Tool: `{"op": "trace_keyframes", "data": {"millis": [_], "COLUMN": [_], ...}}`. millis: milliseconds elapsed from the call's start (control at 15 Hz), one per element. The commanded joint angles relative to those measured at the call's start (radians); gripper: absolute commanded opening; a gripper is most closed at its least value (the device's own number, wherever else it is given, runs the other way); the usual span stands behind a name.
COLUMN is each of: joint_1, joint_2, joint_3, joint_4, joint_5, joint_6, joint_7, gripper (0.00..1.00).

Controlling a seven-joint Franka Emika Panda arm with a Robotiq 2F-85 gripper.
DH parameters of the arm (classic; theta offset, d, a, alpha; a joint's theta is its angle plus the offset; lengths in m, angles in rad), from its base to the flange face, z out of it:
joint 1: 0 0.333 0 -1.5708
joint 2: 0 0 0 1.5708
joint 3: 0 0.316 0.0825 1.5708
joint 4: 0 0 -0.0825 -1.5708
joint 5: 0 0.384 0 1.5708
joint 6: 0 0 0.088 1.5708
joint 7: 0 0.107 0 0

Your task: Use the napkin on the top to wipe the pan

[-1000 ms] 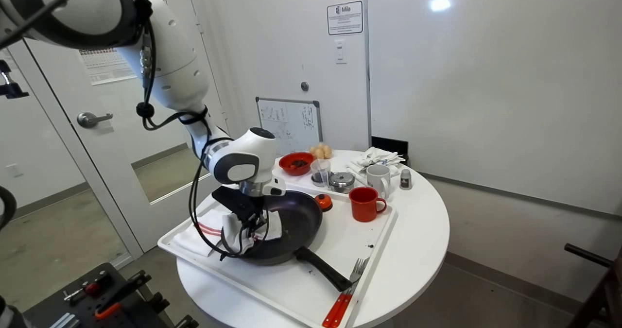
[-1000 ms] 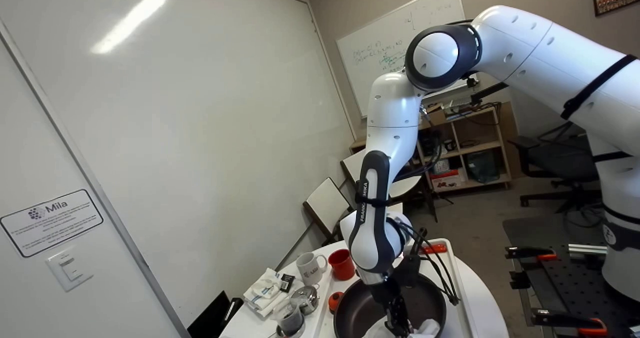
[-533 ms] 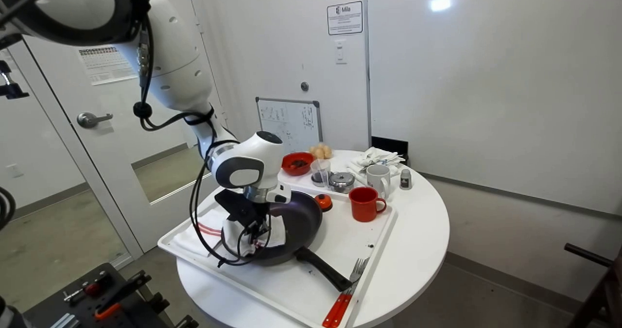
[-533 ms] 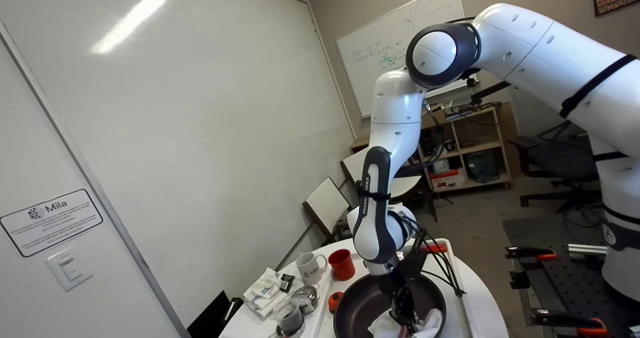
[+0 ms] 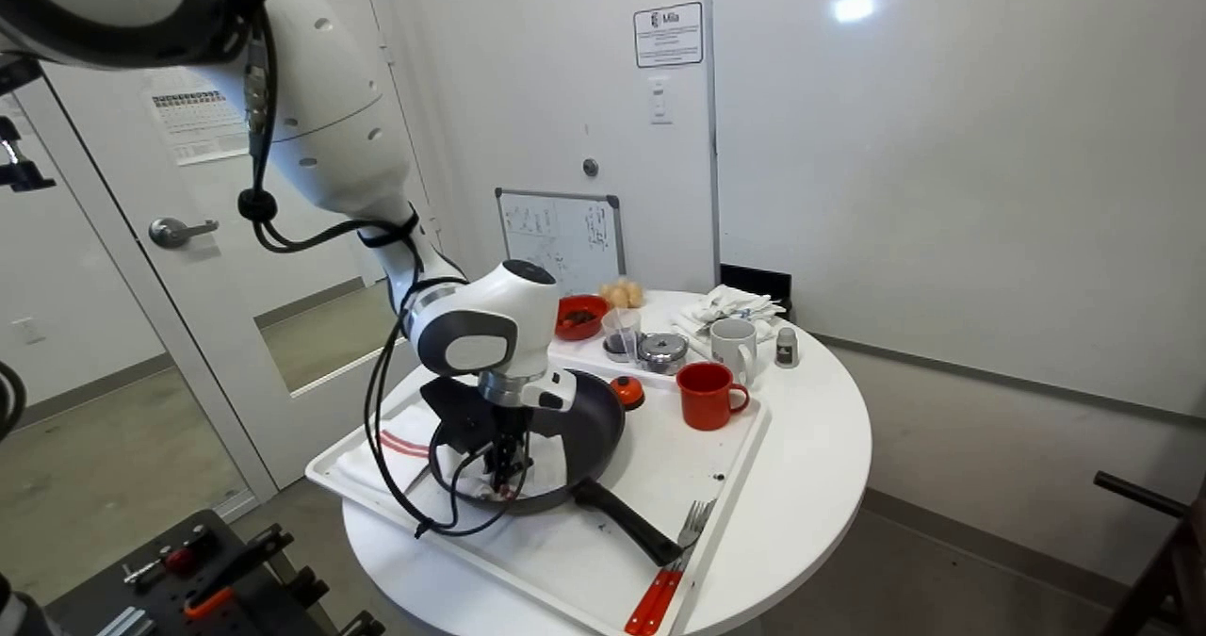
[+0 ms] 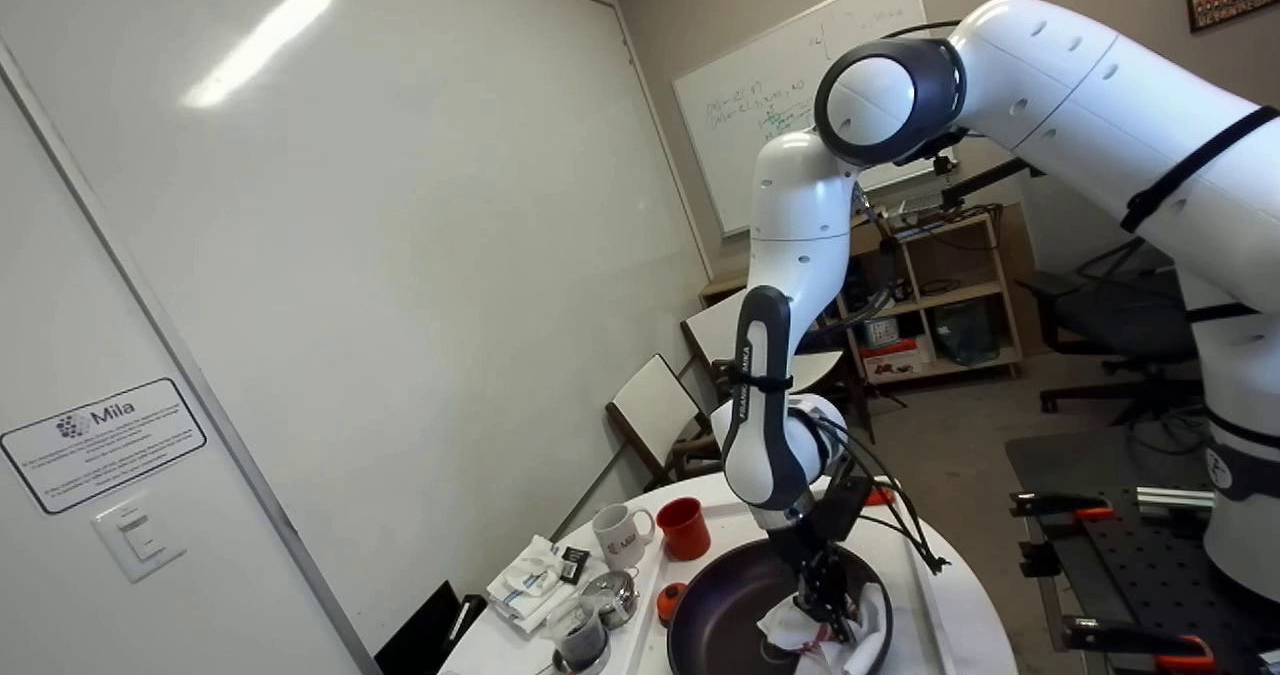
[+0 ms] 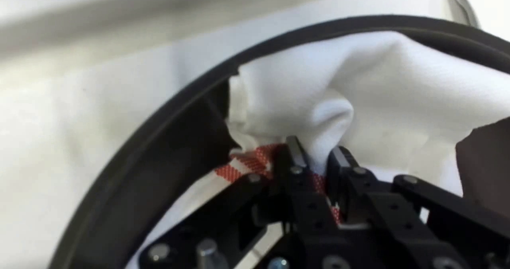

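Gripper clamped on red-striped wht napkin, bunched inside blk pan, pan on wht tray

In an exterior view, the table supported: tray, towards 8 o'clock; cloths, at 1; white mug and bottle, between 1 and 2.

A red mug stands near a white mug, and red-handled cutlery lies on the white tray.
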Motion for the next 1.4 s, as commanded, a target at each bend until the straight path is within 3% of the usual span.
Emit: {"op": "trace_keyframes", "data": {"millis": [0, 267, 467, 667, 1000, 1200, 1333], "joint_1": [0.076, 0.137, 0.155, 0.156, 0.218, 0.212, 0.165], "joint_2": [-0.010, -0.008, -0.007, 0.002, 0.032, 0.041, 0.044], "joint_3": [-0.115, -0.182, -0.185, -0.159, -0.173, -0.135, -0.062], "joint_4": [-0.039, -0.028, -0.018, -0.004, 0.001, -0.001, -0.004], "joint_5": [-0.062, -0.126, -0.152, -0.158, -0.224, -0.234, -0.235], "joint_6": [0.028, 0.018, 0.041, 0.145, 0.357, 0.435, 0.477], "joint_7": [0.123, 0.210, 0.228, 0.200, 0.204, 0.174, 0.122], "gripper": [0.04, 0.04, 0.04, 0.04, 0.04, 0.04, 0.04]}}
